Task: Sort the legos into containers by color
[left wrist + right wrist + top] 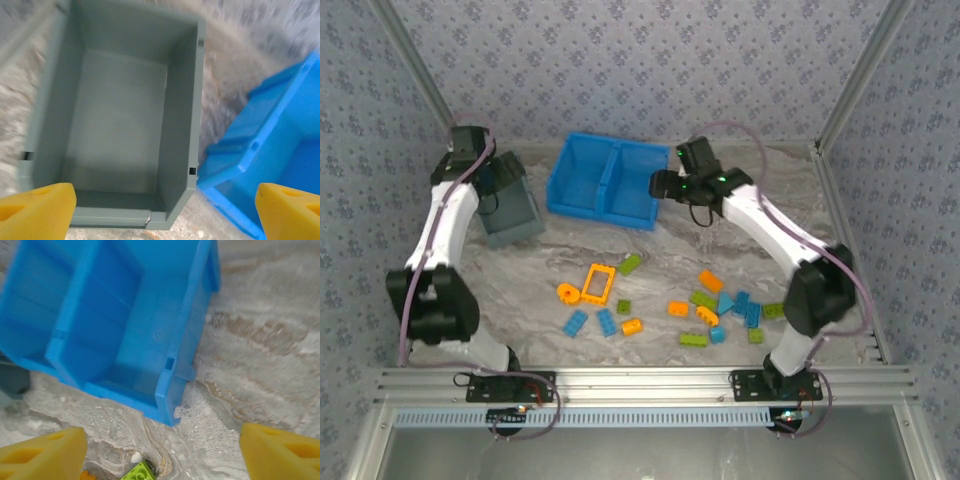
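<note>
Several legos lie loose on the table in front of the bins: an open orange frame [600, 283], blue bricks [576, 322], a green brick [629, 264] and a mixed cluster [720, 305] at the right. The grey container [520, 226] stands at the back left, and its floor [120, 115] is bare. My left gripper [503, 190] hangs over it, open [165, 215], with nothing between the yellow fingertips [37, 210]. The blue two-compartment container [605, 180] stands beside the grey one. My right gripper [660, 186] hovers at its right front corner [167, 405], open [160, 455] and holding nothing. A green lego [139, 472] shows below it.
Patterned walls and metal posts close in the table at the back and sides. A metal rail [640, 380] runs along the near edge by the arm bases. Marbled table surface [550, 265] shows between the bins and the bricks.
</note>
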You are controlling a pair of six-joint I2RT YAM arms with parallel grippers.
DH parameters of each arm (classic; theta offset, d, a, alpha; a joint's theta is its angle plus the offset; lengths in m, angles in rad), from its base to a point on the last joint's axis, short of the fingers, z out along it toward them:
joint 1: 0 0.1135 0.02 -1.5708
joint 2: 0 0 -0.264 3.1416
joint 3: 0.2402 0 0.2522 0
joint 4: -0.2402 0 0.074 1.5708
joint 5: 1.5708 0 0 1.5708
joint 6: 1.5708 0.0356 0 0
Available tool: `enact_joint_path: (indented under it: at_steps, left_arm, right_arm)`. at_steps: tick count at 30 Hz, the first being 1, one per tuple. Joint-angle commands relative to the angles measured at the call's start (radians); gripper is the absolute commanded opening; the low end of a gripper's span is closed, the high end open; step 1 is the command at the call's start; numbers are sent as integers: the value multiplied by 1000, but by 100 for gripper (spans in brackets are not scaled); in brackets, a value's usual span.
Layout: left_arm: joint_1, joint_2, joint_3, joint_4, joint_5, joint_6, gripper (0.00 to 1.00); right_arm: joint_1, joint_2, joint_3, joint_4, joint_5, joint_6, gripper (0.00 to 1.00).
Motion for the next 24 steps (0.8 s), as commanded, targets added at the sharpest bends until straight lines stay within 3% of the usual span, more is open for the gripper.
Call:
enact_joint_path:
  at_steps: [1,4,11,19,24]
  left_arm:
    - [0,95,111,-125,93,9,89]
    - [4,172,161,-125,101,20,89]
    - [5,267,230,-105,138,51,93]
    - [12,392,365,-140,137,136,96]
    - [6,458,424,-119,228,202,94]
  right_arm:
    - [-10,131,152,-149,-2,32,77]
    - [-9,243,261,-183,13,29,74]
    - [-17,429,438,-266,33,42,57]
    - [-43,464,468,-328,105,-26,28]
    - [-68,431,439,-333,119,-97,24]
